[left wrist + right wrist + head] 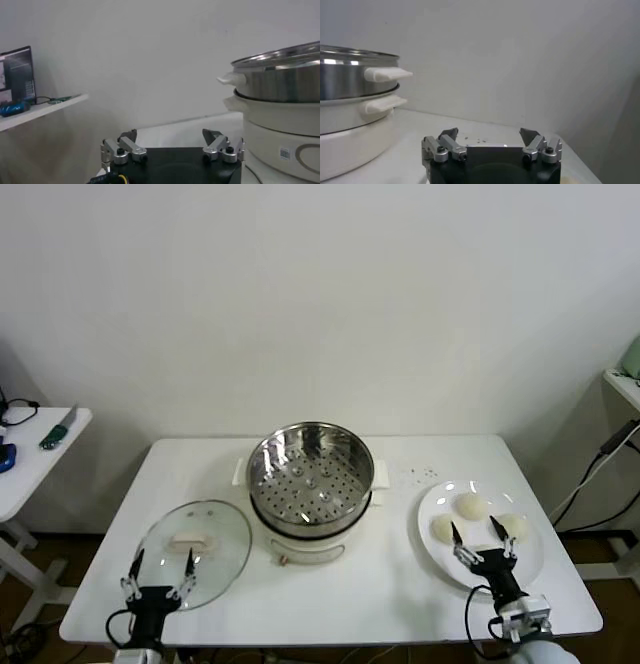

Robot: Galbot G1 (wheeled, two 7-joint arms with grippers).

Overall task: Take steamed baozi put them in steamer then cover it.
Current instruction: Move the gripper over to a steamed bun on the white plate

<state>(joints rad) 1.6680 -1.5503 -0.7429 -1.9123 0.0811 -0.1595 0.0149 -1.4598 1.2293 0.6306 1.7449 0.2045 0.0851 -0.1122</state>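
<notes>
Only the head view shows the buns (pixel 471 506); both grippers (pixel 159 567) (pixel 482 536) seemingly spread wide, empty

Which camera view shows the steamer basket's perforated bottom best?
The head view: it looks down into the empty steamer and shows the holes. The left wrist view shows only its steel side wall, rim and a handle; the right wrist view shows its side and handle.

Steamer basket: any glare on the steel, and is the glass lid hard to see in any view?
Head view: the steamer shows bright highlights on its steel wall and rim; the lid is see-through, with only its rim and pale handle standing out against the table. Left wrist view: streaky reflections on the steamer's steel band; no lid in view.
</notes>
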